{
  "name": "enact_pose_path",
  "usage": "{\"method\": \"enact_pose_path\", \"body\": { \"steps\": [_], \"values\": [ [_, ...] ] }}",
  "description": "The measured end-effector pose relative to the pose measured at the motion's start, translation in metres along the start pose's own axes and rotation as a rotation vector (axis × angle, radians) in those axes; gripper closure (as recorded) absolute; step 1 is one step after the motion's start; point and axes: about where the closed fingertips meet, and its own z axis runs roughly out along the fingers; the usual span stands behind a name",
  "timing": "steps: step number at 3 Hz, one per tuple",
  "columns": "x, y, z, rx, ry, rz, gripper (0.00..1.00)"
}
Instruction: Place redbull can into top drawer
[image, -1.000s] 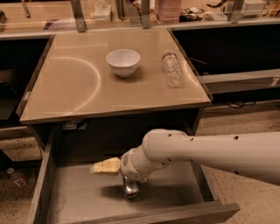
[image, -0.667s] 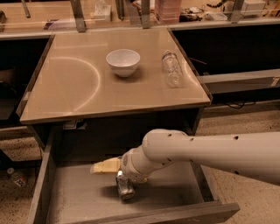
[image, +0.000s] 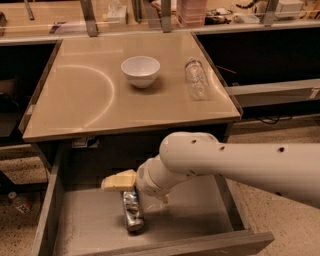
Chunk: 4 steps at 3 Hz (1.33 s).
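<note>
The redbull can (image: 133, 211), slim and shiny silver, lies on its side on the flat bottom of the open top drawer (image: 200, 215), left of its middle, with its length running front to back. My gripper (image: 133, 191) reaches into the drawer from the right on a thick white arm and hovers just over the can's far end. One pale yellow finger (image: 119, 181) sticks out to the left above the can. The gripper looks open, and the can rests on the drawer floor.
On the tabletop (image: 75, 105) above the drawer stand a white bowl (image: 140, 70) and a clear crinkled plastic bottle (image: 196, 79) lying at the right. The drawer's front wall (image: 175, 246) is close to the camera. Dark shelving flanks the table on both sides.
The can stood more upright under the gripper before; it now lies flat on the drawer bottom, a little further left. The arm has barely moved.
</note>
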Motion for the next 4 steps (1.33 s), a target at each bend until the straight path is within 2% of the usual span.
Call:
{"method": "enact_pose_path", "body": {
  "steps": [1, 2, 3, 4],
  "values": [
    [-0.011, 0.024, -0.069, 0.093, -0.058, 0.031, 0.0],
    [-0.014, 0.034, -0.145, 0.234, -0.17, 0.039, 0.0],
    [-0.032, 0.019, -0.224, 0.356, -0.317, 0.106, 0.0],
    [-0.053, -0.01, -0.287, 0.424, -0.421, 0.191, 0.0]
  ]
}}
